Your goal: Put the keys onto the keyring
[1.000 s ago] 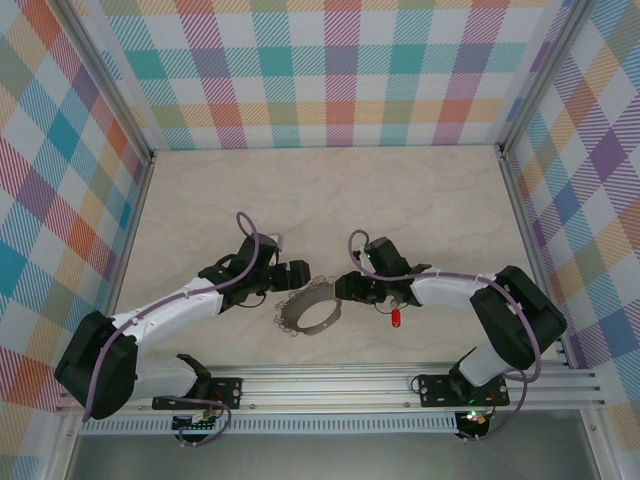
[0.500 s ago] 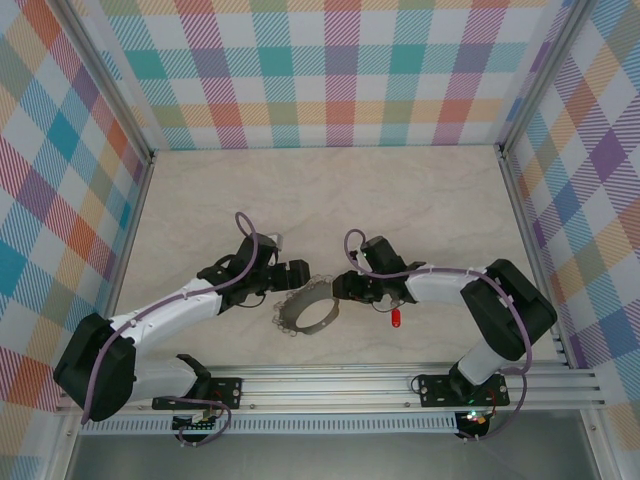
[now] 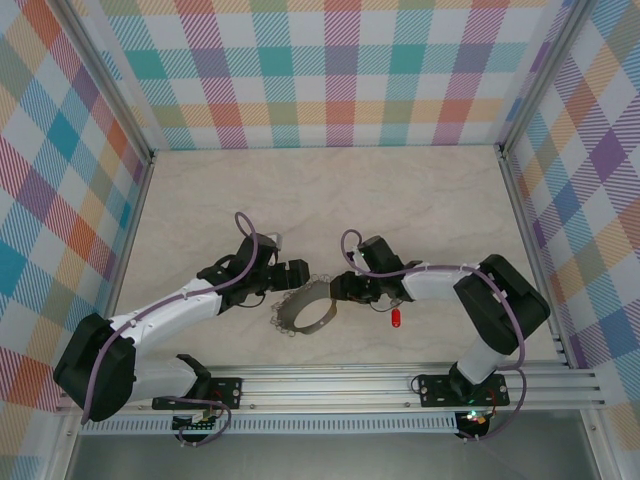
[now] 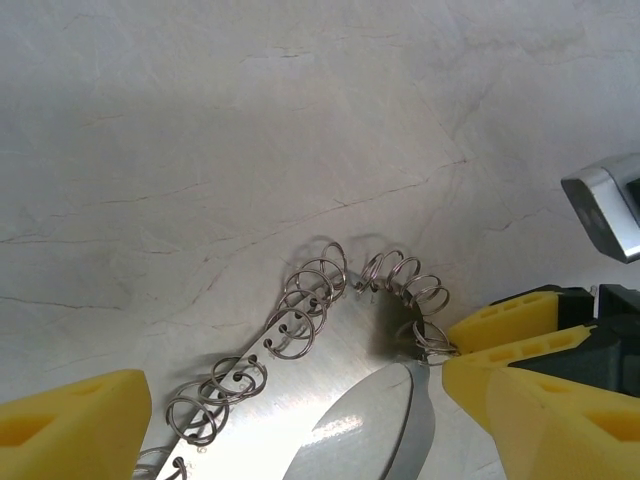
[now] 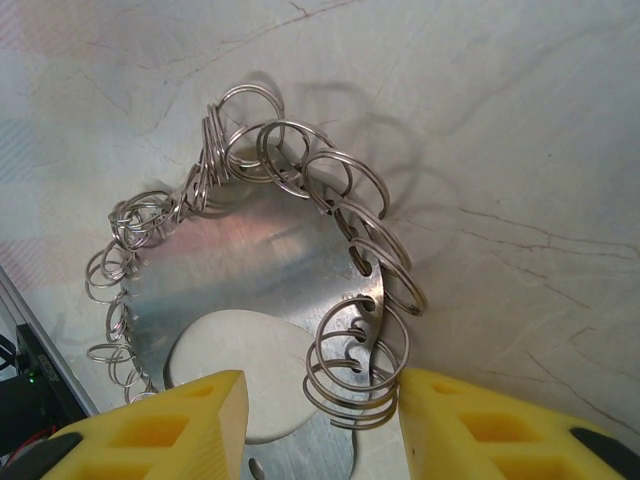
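**Key's not on the ring yet, both arms busy with the keyring**

Starting nearest the bases: the keyring [image 5: 250,260] sits mid-desk [image 3: 330,200], just on the near side of both grippers. The key [image 3: 396,318], red head and all, lies loose on the desk behind the right gripper [image 5: 320,400]. It's on the near side of that forearm, well apart from the fingers and not touching the ring. So as I read it, none of the actual job is done. The key needs picking up and threading on, and this is only the get-hold-of-the-ring stage.

Right gripper: jaws about half closed across the ring's band, one finger on the hole side, the other right against the wire loops [image 5: 355,370] on the outer rim. The ring's far edge throws a shadow clear of itself, so it looks tipped up off the desk. I'd call that just a straddle of the keyring, not a grip yet.

Left gripper [image 4: 295,400]: jaws spread wide, holding nothing, hovering low over the rim opposite the right one, with loops lying between its fingers.

Poses: the left arm stretches forward and inward from its base, forearm low, wrist aimed right. The right arm is folded, elbow out to the right, forearm doubling back left, so the two grippers nearly face each other over the ring. Beyond them the desk runs to the checked back wall [image 3: 340,80].
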